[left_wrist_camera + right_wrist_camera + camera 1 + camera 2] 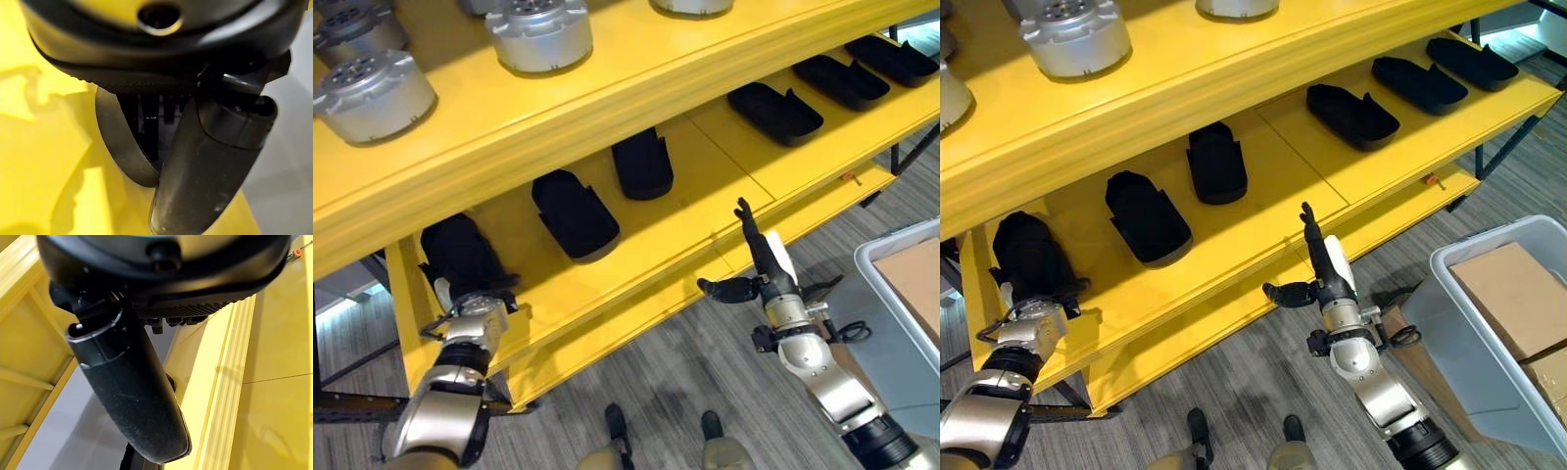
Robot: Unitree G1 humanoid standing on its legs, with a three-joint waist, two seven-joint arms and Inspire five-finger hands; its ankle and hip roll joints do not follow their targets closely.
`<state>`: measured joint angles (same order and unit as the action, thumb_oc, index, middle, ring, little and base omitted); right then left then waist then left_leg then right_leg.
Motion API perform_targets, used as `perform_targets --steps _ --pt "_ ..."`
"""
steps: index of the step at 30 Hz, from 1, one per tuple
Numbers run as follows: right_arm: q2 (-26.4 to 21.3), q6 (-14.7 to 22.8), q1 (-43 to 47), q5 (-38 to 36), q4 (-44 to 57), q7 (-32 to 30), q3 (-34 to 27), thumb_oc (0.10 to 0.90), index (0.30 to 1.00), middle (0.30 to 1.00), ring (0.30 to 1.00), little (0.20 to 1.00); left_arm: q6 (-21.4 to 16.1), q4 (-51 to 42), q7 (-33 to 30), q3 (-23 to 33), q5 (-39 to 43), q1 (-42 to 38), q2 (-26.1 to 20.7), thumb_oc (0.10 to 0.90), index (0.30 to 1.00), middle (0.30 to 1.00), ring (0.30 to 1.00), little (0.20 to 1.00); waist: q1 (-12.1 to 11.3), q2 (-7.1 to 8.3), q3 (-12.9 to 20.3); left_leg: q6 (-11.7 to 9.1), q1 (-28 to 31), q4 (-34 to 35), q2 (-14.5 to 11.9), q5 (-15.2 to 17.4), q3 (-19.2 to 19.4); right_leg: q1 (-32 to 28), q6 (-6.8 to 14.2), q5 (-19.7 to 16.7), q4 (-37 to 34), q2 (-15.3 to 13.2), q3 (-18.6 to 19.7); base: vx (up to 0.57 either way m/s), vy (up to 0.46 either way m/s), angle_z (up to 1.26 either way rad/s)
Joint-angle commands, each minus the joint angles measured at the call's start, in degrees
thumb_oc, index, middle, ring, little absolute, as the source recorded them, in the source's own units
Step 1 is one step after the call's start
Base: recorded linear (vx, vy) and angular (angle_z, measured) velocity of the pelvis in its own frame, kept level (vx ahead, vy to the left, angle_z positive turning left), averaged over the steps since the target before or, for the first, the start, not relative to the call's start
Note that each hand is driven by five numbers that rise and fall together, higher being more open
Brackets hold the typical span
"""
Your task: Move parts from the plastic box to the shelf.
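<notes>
Yellow shelf, three tiers visible, over grey wood-grain floor. Upper tier carries silver round motor housings. Middle tier has a row of black parts lying flat & spaced apart: one near the left, one beside it further back, three more toward the right end. Their long axes run roughly front-to-back across the shelf, slightly angled.

Grey plastic box on floor at right, w/ cardboard inside.

Left hand at far left end of middle tier, up against another black part sitting on the shelf there, long axis also front-to-back; can't tell if fingers are around it, wrist view too close to read.

Right hand in front of shelf edge, below middle tier, fingers straight pointing up, thumb out sideways, holding nothing.

Shelf's front lip sits between right hand & the parts row.
</notes>
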<state>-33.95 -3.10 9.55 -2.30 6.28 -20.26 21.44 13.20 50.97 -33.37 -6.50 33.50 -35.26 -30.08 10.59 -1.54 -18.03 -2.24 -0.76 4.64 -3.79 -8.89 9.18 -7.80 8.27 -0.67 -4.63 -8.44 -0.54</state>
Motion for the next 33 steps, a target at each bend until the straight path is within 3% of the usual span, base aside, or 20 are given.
perform_targets --steps 1,11,15,22,27,33 --pt "1.3 4.2 7.5 2.3 4.6 -3.1 -1.7 0.900 1.000 1.000 1.000 1.000 0.1 4.3 2.9 -1.1 6.0 -0.9 8.7 0.900 1.000 1.000 1.000 1.000 -1.3 1.64 1.2 -1.1 3.2 -4.8 -1.8 9.1 2.0 8.1 -3.3 3.4 8.2 3.2 -4.8 0.00 0.000 0.00" --pt "1.6 4.4 7.5 2.3 3.8 -4.1 -1.5 0.900 1.000 1.000 1.000 1.000 -1.5 0.6 0.7 -2.8 -4.2 -2.1 7.2 0.900 1.000 1.000 1.000 1.000 -1.8 1.86 0.8 -1.1 3.2 -4.7 -1.7 9.0 1.8 8.0 -3.4 3.3 8.2 3.2 -5.0 0.00 0.000 0.00" --pt "1.5 4.6 7.6 2.1 3.5 -3.9 -1.4 0.900 1.000 1.000 1.000 1.000 0.5 0.1 0.2 -3.3 -5.1 -2.3 6.5 0.900 1.000 1.000 1.000 1.000 -2.0 1.76 0.8 -1.0 3.3 -4.6 -1.7 8.9 1.6 7.9 -3.4 3.3 8.2 3.2 -5.2 0.00 0.000 0.00" --pt "1.5 4.0 7.5 2.1 3.6 -3.7 -1.2 0.900 1.000 1.000 1.000 1.000 0.8 0.6 0.0 -2.6 -4.9 -1.7 6.4 0.900 1.000 1.000 1.000 1.000 -2.2 1.62 1.1 -1.0 3.4 -4.4 -1.6 8.9 1.4 7.5 -3.4 3.3 8.0 3.1 -5.4 0.00 0.000 0.00" --pt "1.1 3.5 7.7 1.7 4.5 -3.1 -1.7 0.900 1.000 1.000 1.000 1.000 5.2 2.1 4.2 -3.4 -9.7 -1.8 5.5 0.900 1.000 1.000 1.000 1.000 -2.1 1.42 1.1 -1.0 3.3 -4.6 -1.6 8.9 1.4 7.6 -3.4 3.3 8.1 3.1 -5.4 0.00 0.000 0.00" --pt "0.3 3.0 7.7 1.2 4.9 -2.5 -2.1 0.900 1.000 1.000 1.000 1.000 6.4 3.7 7.3 -4.3 -12.7 -1.4 2.8 0.900 1.000 1.000 1.000 1.000 -2.1 0.80 1.4 -1.1 3.6 -4.4 -1.4 8.8 1.5 7.4 -3.4 3.3 8.1 3.0 -5.4 0.00 0.014 0.00"
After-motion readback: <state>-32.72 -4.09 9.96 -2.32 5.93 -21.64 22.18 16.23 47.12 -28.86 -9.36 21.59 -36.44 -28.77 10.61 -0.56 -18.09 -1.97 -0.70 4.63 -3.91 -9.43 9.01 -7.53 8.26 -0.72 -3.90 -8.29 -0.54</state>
